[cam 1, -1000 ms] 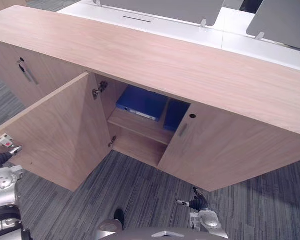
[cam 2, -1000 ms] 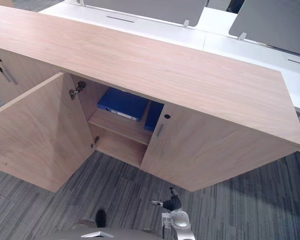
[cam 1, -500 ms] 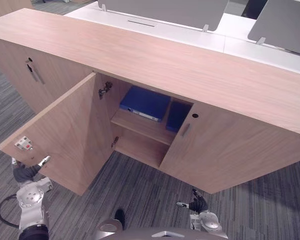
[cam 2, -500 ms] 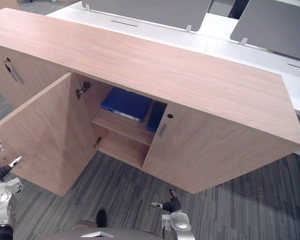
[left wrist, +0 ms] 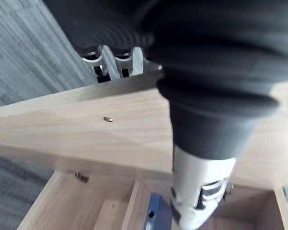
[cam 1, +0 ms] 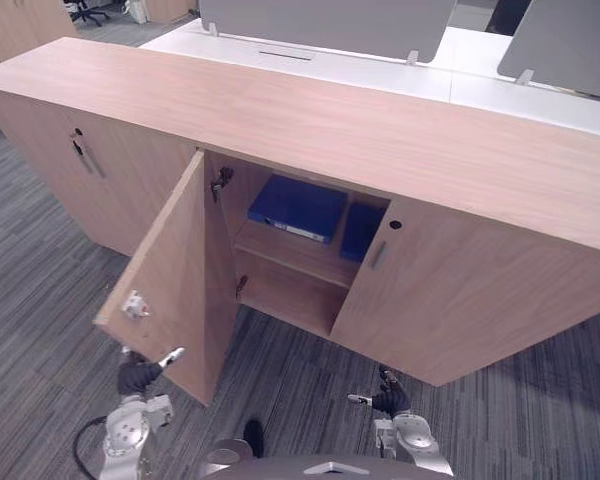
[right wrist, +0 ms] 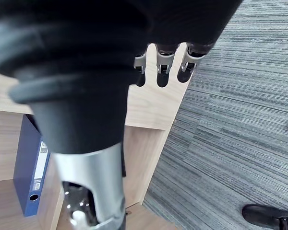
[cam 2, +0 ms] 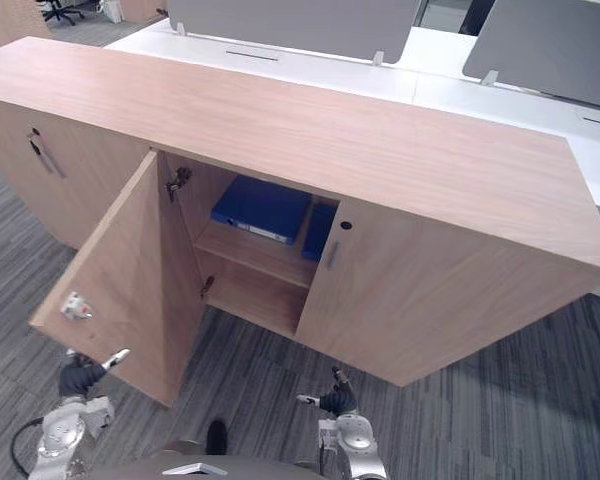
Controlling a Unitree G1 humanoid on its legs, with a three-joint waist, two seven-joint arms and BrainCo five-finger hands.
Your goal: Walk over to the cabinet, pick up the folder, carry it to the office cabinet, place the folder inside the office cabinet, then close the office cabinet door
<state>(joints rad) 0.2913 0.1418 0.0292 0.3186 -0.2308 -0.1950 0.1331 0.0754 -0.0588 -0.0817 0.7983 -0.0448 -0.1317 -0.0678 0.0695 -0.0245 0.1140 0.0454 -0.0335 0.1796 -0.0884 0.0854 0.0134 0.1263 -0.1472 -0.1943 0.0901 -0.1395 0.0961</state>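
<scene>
Sitting flat on the one shelf [cam 1: 290,255] inside the cabinet [cam 1: 380,140]: one blue folder [cam 1: 298,207]. A second folder [cam 1: 361,228] stands upright just to its right, so two total. One open door [cam 1: 175,270], one closed door [cam 1: 460,300] beside it. The left hand [cam 1: 138,377] is at the open door's free side edge, grip can't tell. The right hand [cam 1: 390,402] is low over the carpet [cam 1: 300,390], fingers loose and empty.

Blue folder [cam 1: 298,207]; light wood-grain cabinet [cam 1: 380,140]; grey striped carpet [cam 1: 40,300]; white desk [cam 1: 480,88].
</scene>
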